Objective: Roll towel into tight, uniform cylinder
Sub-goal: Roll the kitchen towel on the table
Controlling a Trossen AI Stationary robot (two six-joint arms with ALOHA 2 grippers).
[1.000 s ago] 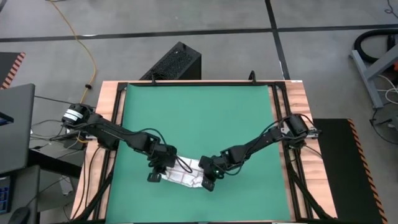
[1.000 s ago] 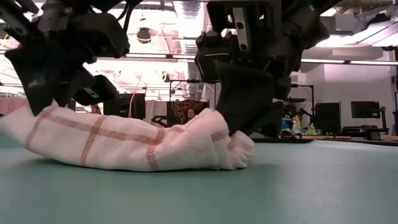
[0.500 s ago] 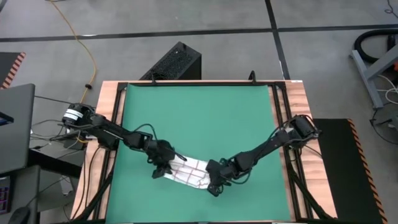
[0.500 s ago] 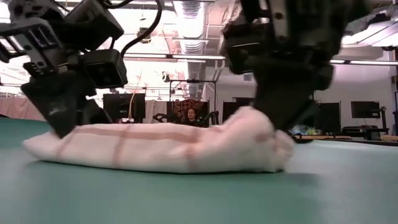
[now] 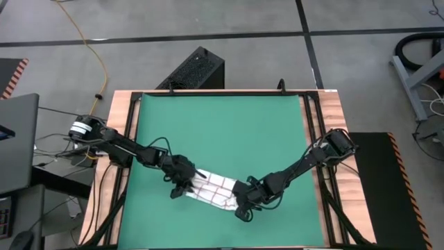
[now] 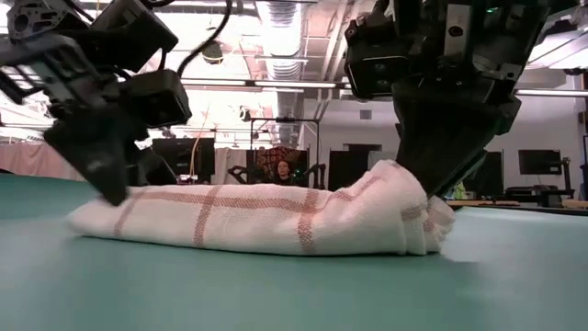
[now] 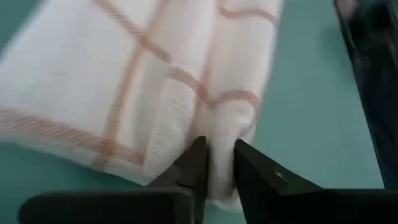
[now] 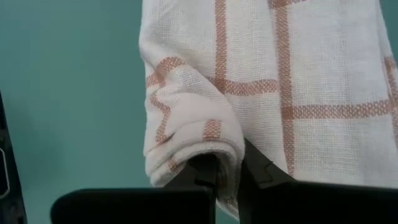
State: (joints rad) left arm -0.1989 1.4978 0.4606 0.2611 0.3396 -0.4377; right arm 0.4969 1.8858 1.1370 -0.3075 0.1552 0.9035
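Unmarked checked towel [image 5: 210, 189] pinched by right hand.

Light: bright, even, from ceiling strips [image 6: 276, 85] in far room | Glare: strips blown out, pink haze | Shadows: soft, short, under towel [image 6: 266, 219] on mat [image 5: 222, 132] | Blur: left wrist view soft; near mat unfocused

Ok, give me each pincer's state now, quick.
Left pincer: opening on the towel, at one end.
Right pincer: shut on the towel's other end.
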